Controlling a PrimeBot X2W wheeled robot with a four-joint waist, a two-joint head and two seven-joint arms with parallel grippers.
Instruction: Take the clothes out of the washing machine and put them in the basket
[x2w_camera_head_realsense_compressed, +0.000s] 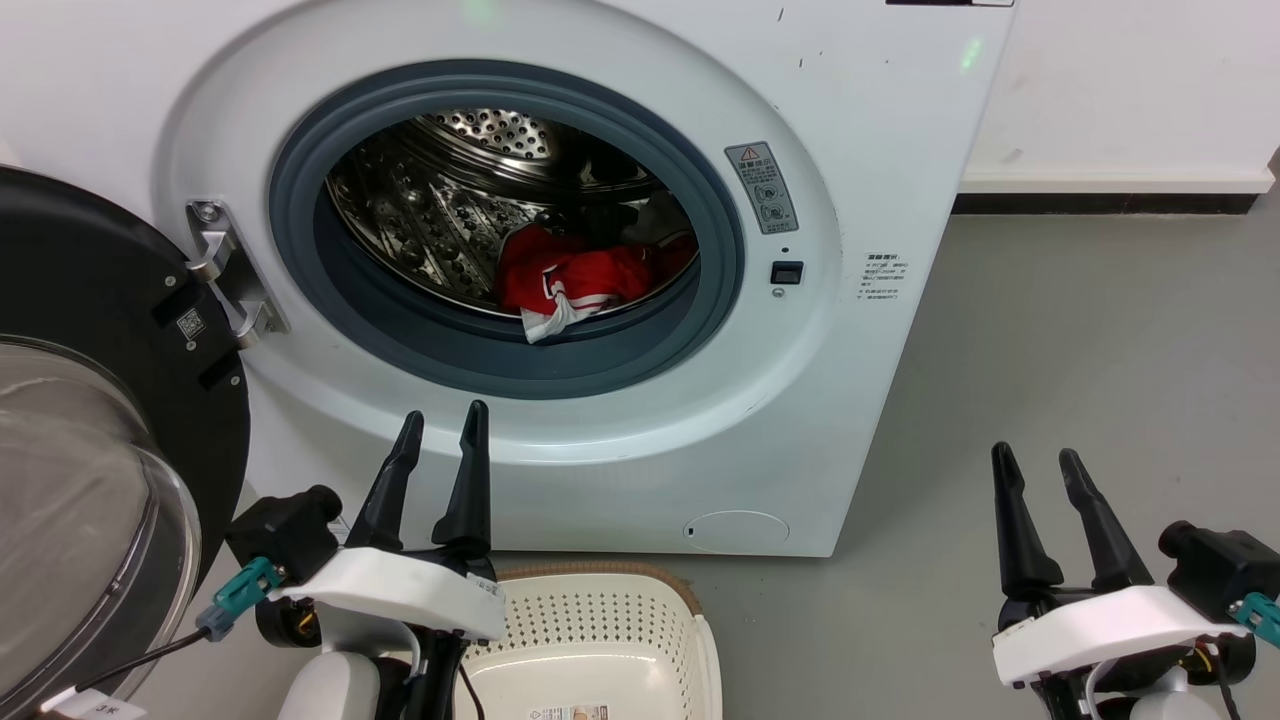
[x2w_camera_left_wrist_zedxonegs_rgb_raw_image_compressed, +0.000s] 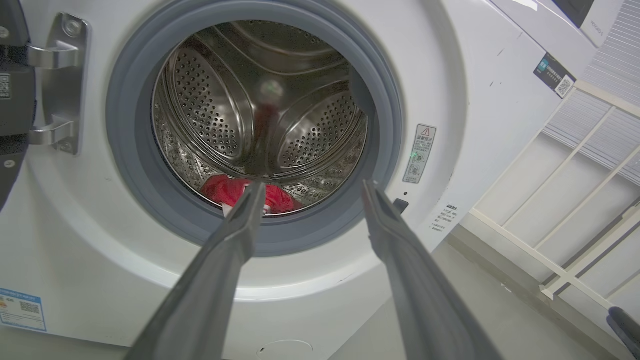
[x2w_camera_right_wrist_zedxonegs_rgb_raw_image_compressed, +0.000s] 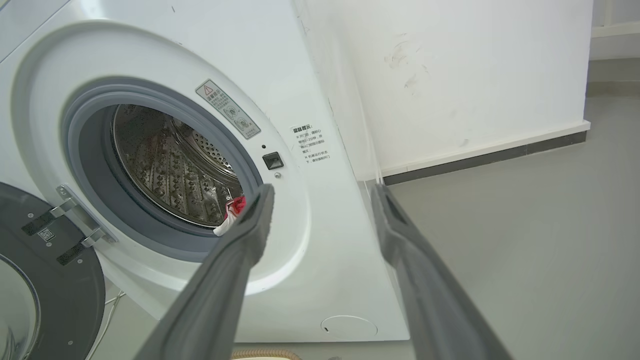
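The washing machine (x2w_camera_head_realsense_compressed: 880, 400) stands straight ahead of the left jaws, its front just beyond the tips of the left jaws and off to the left of the right jaws. Its round door (x2w_camera_head_realsense_compressed: 80, 260) hangs wide open to the left of the left jaws. The basket (x2w_camera_head_realsense_compressed: 600, 610) sits on the floor below and just behind the left jaws, close to the machine's foot.

The clothes (x2w_camera_head_realsense_compressed: 580, 275) lie in a red heap at the bottom front of the drum (x2w_camera_head_realsense_compressed: 420, 210), above and ahead of the left jaws. A white trim end (x2w_camera_head_realsense_compressed: 548, 322) droops onto the grey rubber ring (x2w_camera_head_realsense_compressed: 500, 360).

Both sets of jaws stand fully open and hold nothing. The fabric looks soft, light and limp, and is likely to sag and trail. I judge the bunched red middle a surer hold than the loose trim.
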